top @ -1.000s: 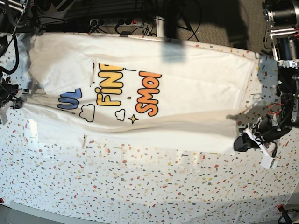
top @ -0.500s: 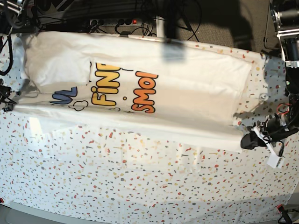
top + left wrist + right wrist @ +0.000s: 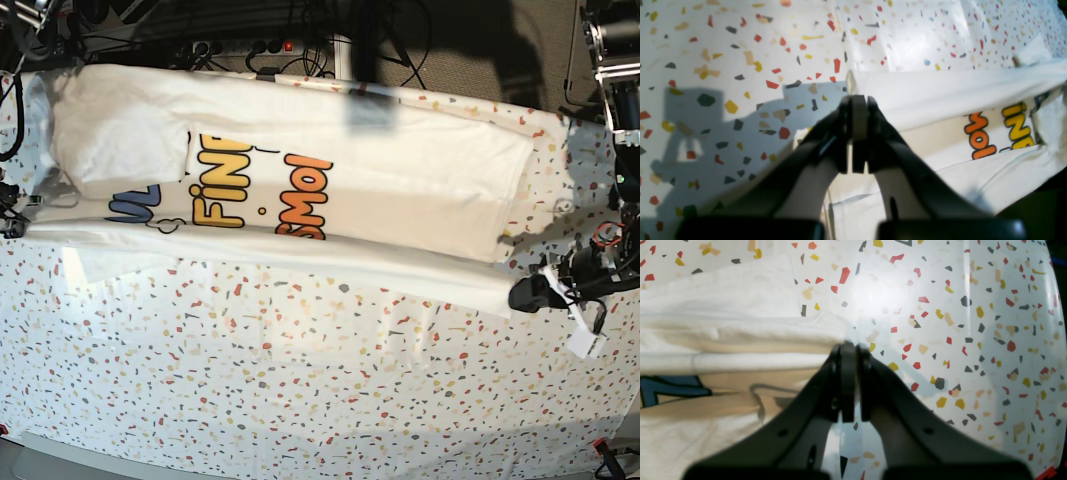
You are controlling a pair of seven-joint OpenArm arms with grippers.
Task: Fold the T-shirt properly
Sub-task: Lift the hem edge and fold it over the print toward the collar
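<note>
The white T-shirt (image 3: 400, 160) lies lengthwise across the far half of the table, with its orange, yellow and blue print (image 3: 225, 195) partly showing. Its near long edge is pulled taut between both grippers and folded over the lower part of the print. In the base view my left gripper (image 3: 527, 293) is at the right end of that edge and my right gripper (image 3: 14, 222) at the left end. In the left wrist view the left gripper (image 3: 858, 100) is shut, pinching a corner of the T-shirt (image 3: 940, 96). The right gripper (image 3: 848, 346) is shut on the edge of the T-shirt (image 3: 723, 306).
The table cover (image 3: 300, 390) is white with coloured speckles. Cables and a power strip (image 3: 240, 48) run along the far edge. A white tag (image 3: 584, 344) hangs from the left arm at the right. Arm hardware (image 3: 615, 60) stands at the far right corner.
Both grippers have carried the shirt's near edge toward the far side. The fold now covers more of the print, and the shirt's strip looks narrower.
</note>
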